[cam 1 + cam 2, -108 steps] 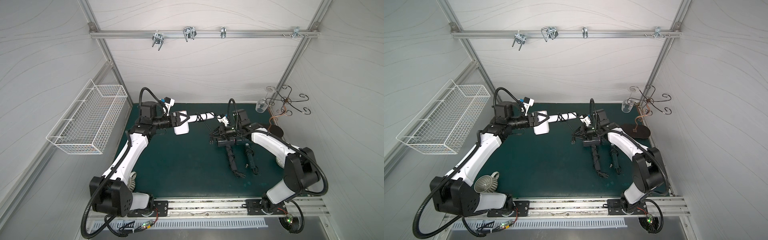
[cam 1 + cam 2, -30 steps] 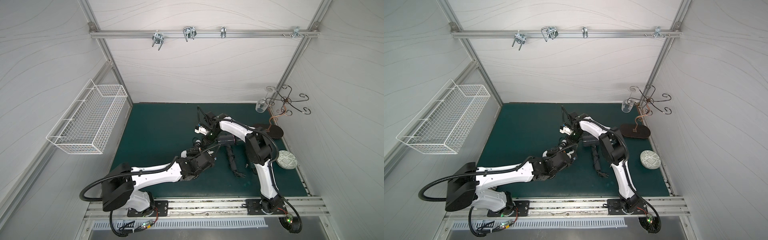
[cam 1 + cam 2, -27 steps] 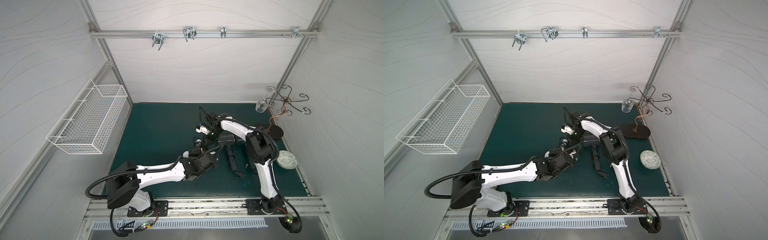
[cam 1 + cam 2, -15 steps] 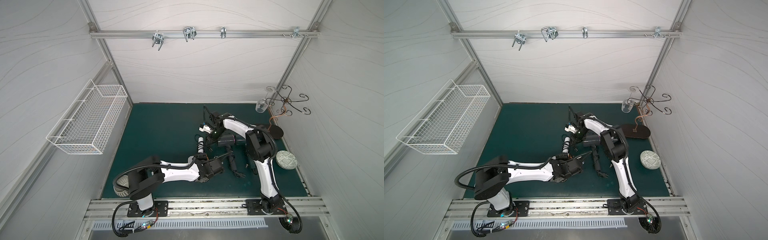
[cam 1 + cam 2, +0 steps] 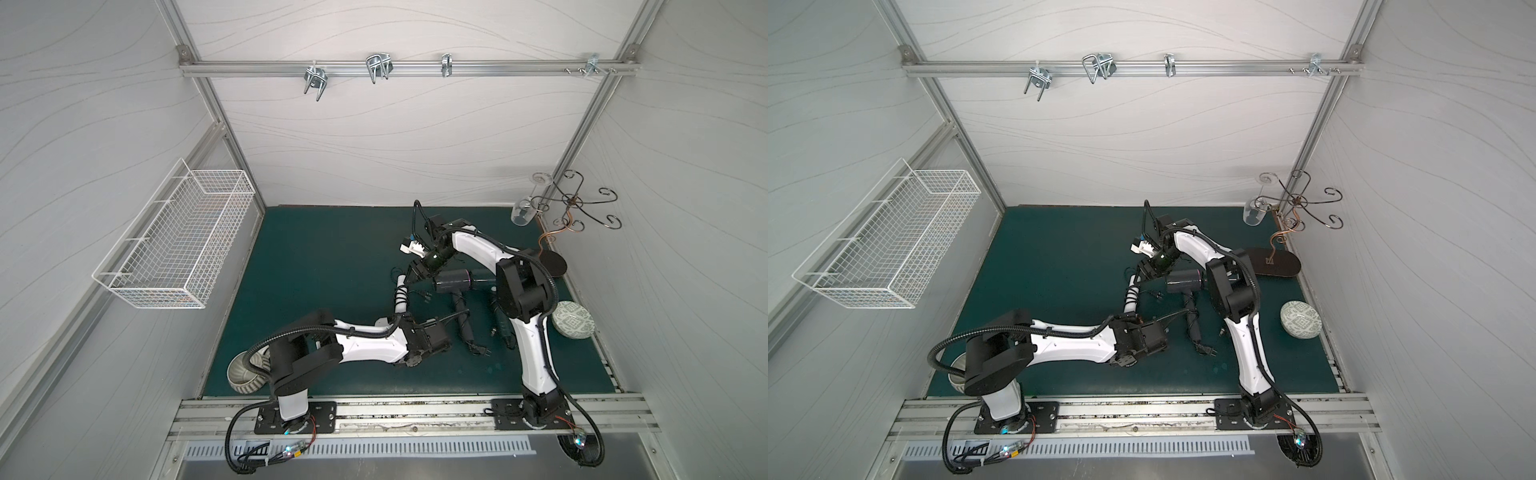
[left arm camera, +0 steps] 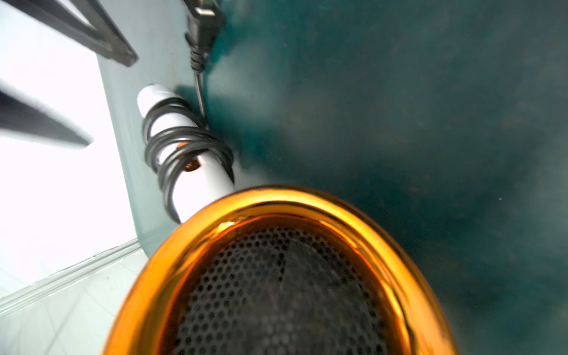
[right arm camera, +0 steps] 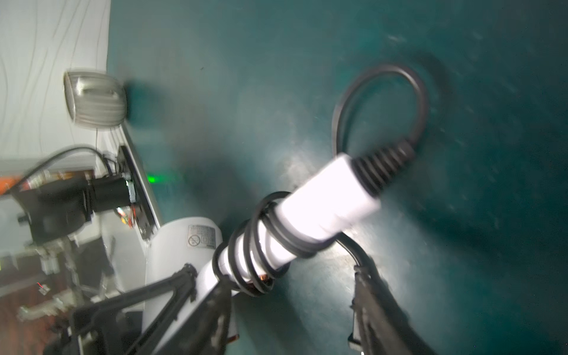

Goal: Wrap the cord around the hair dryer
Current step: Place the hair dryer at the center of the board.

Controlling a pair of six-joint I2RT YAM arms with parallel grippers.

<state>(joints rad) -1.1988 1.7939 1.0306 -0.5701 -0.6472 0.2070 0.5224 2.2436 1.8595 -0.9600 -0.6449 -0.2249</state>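
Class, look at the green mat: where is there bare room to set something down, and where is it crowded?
Free: the mat between the wire basket and the white hair dryer, and the front strip between the left arm and the rail. Crowded: around the dark hair dryer.

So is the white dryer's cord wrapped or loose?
Wrapped: the cord coils several times round the handle; only the plug end trails free.

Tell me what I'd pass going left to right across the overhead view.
White wire basket → grey ribbed bowl → white hair dryer wrapped in black cord → dark grey hair dryer → green-patterned round dish.
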